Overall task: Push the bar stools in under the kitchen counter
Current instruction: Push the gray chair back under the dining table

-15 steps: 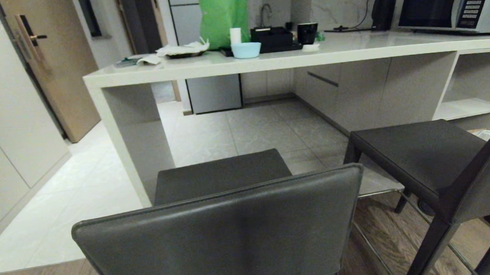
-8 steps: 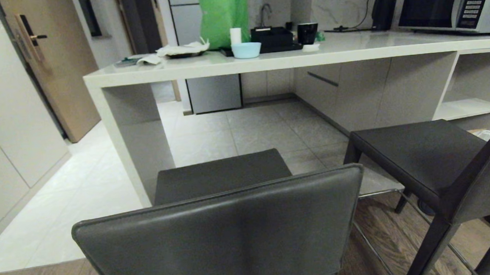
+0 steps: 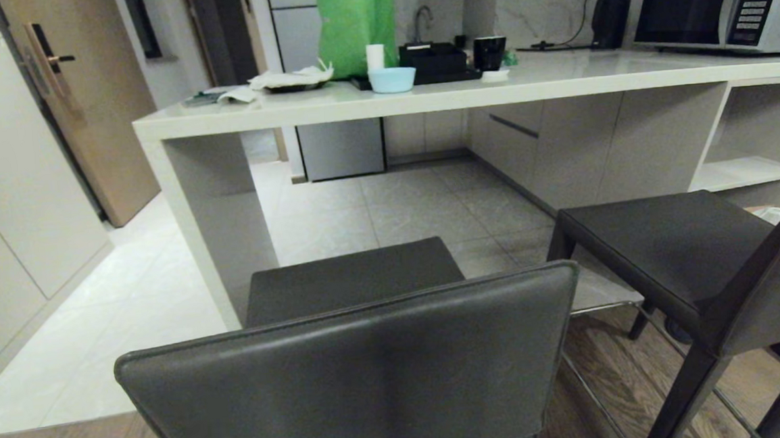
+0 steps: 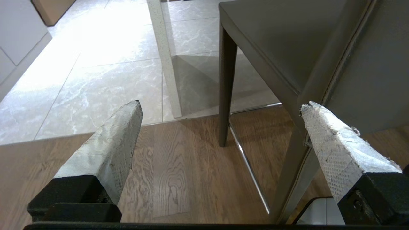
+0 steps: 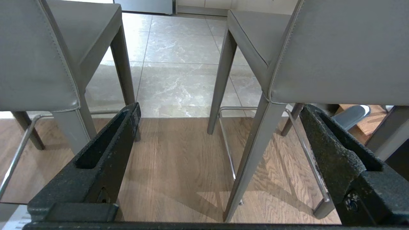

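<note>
Both end effectors hang low behind the stools with their fingers spread wide and nothing between them. My left end effector (image 4: 220, 107), its fingers wrapped in pale tape, hovers above the wood floor (image 4: 179, 172) just beside the outer back corner of the nearer bar stool (image 3: 364, 356). My right end effector (image 5: 220, 108), with bare black fingers, faces the gap between the two stools, below the level of their backrests; neither end effector touches anything.

That nearer bar stool stands directly ahead of me, its low backrest closest and its square seat pointing toward the worktop. Its front legs sit about where the wood floor meets the grey tile (image 3: 389, 212), so the seat is short of the knee space. To my right, the second bar stool (image 3: 677, 255) stands turned at an angle, also clear of the overhang.

Beyond them runs the kitchen counter (image 3: 464, 96), its thick off-white worktop resting on a grey side panel at my left and white open shelves at my right. On top sit a light blue bowl (image 3: 391, 79), a black mug (image 3: 489, 52), a green bag (image 3: 355, 21) and a microwave (image 3: 722, 2).
</note>
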